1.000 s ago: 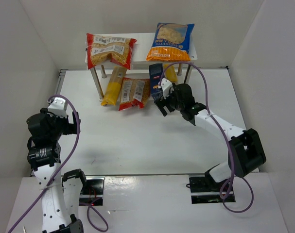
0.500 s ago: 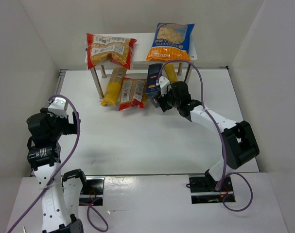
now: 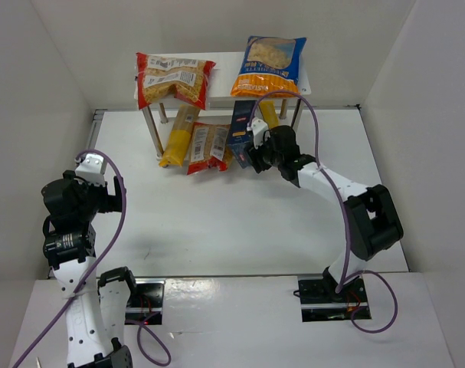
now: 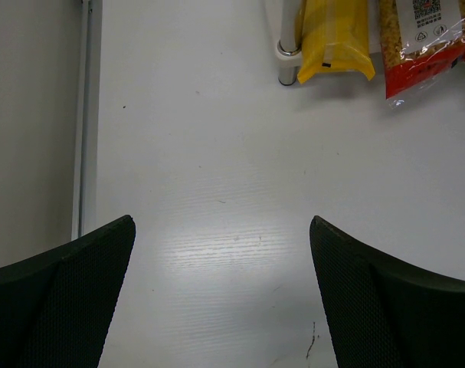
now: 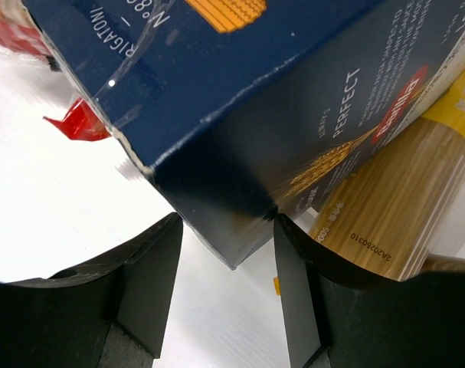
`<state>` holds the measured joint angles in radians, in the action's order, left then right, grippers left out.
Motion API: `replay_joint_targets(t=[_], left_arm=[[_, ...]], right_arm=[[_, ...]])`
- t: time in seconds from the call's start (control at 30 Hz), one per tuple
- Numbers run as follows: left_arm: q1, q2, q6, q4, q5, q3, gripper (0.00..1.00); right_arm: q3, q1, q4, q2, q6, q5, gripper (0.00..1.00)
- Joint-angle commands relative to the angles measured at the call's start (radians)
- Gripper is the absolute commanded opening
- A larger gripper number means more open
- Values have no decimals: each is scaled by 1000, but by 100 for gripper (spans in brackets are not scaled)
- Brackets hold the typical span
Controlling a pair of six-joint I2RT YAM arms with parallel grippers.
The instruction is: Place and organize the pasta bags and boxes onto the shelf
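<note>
Overhead, the small white rectangular shelf point(image 3: 223, 77) on thin metal legs stands at 12 o'clock on the white table point(image 3: 217, 222). A clear red-edged plastic bag point(image 3: 175, 79) lies on its 9 o'clock end and an orange-and-blue plastic bag point(image 3: 269, 65) on its 3 o'clock end. The dark blue rectangular cardboard box point(image 3: 243, 123) is not on the board. It stands tilted on the table at the shelf's 6 o'clock, just under the front edge. At the box's 9 o'clock lies a second clear red-edged bag point(image 3: 209, 146), and beyond that a long narrow yellow bag point(image 3: 178, 136) slants between the legs. Another yellow bag point(image 3: 269, 115) shows at the box's 2 o'clock, partly hidden. The right gripper point(image 3: 253, 153) sits at the box's 4 o'clock. In the wrist view its jaws stand apart astride the box's lower corner, one black finger point(image 5: 148, 284) parted from the cardboard by a thin strip of table, so they are not clamped on it. The left gripper point(image 4: 222, 226) hangs at the table's 9 o'clock, well apart from the goods, with its jaws spread wide over bare tabletop and nothing between them.
</note>
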<state>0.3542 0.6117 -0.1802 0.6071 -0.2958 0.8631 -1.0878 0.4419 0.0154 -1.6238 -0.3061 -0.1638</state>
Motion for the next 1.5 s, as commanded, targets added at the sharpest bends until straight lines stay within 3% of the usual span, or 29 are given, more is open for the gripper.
replay_joint_targets(t=[0.0, 0.5, 1.27, 1.37, 1.47], left_arm=[[8, -3, -5, -20, -26, -1, 100], [8, 6, -5, -20, -26, -1, 100], [8, 6, -5, -20, -26, -1, 100], [8, 6, -5, -20, -26, -1, 100], [8, 6, -5, -20, -26, -1, 100]], right_arm=[[-38, -8, 77, -28, 4, 61, 57], [-77, -60, 107, -85, -5, 153, 56], [-153, -39, 72, -134, -5, 121, 55], [-144, -13, 58, -85, -16, 136, 55], [-120, 6, 14, 2, -16, 147, 62]])
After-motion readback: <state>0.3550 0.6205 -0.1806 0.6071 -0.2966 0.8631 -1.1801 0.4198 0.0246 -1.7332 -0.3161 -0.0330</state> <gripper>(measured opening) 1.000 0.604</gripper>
